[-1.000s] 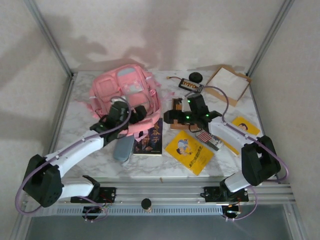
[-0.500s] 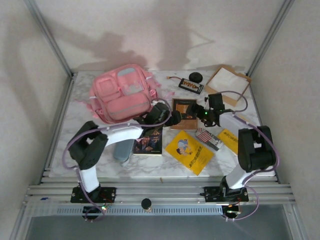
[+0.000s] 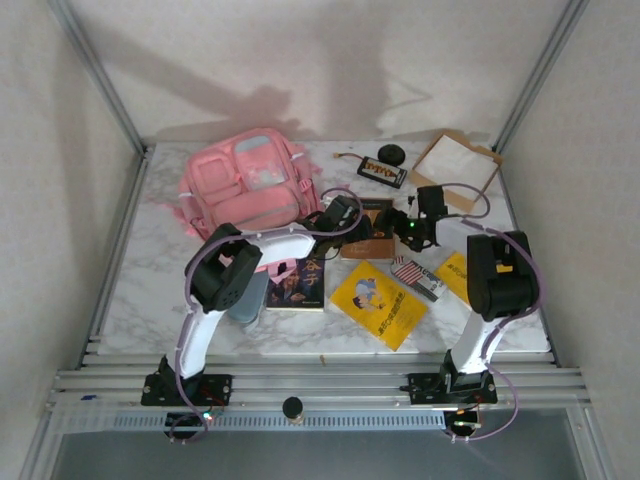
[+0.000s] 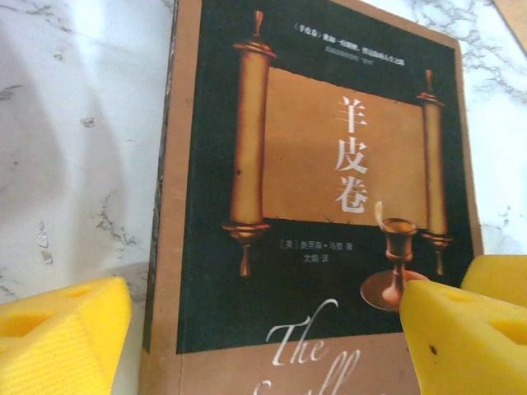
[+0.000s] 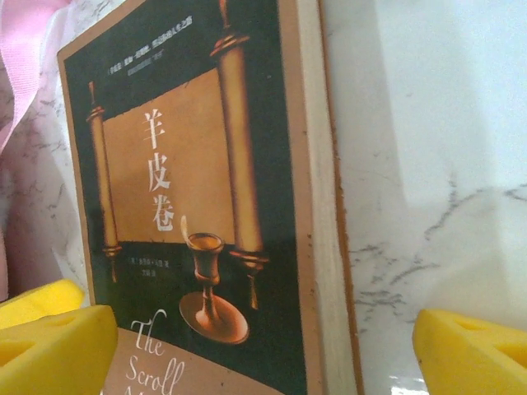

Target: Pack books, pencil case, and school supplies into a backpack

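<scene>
Four books lie flat on the marble surface [image 3: 150,280]. Nearest the arm bases I read one yellow book [image 3: 378,303], with the dark blue book [image 3: 297,281] to its left. The grey-blue pencil case [image 3: 247,302] lies beside the blue book, partly under the left arm. The flag-striped pack [image 3: 408,272] sits just right of the yellow book, and the second yellow book [image 3: 452,275] is partly hidden by the right arm.

Further in, the brown book [image 3: 368,228] lies between both arms. The left pincer [image 3: 350,215] is at its left edge and the right pincer [image 3: 400,222] at its right edge. On the left wrist view, the left pincer [image 4: 263,346] is spread wide above the cover and grips nothing. On the right wrist view, the right pincer [image 5: 259,354] is likewise spread wide over the book and grips nothing.

Beyond, the pink backpack [image 3: 245,190] lies at far left. At the far edge are the black item with orange marks [image 3: 383,171], the black round object [image 3: 391,153] and the cardboard tray [image 3: 455,165].
</scene>
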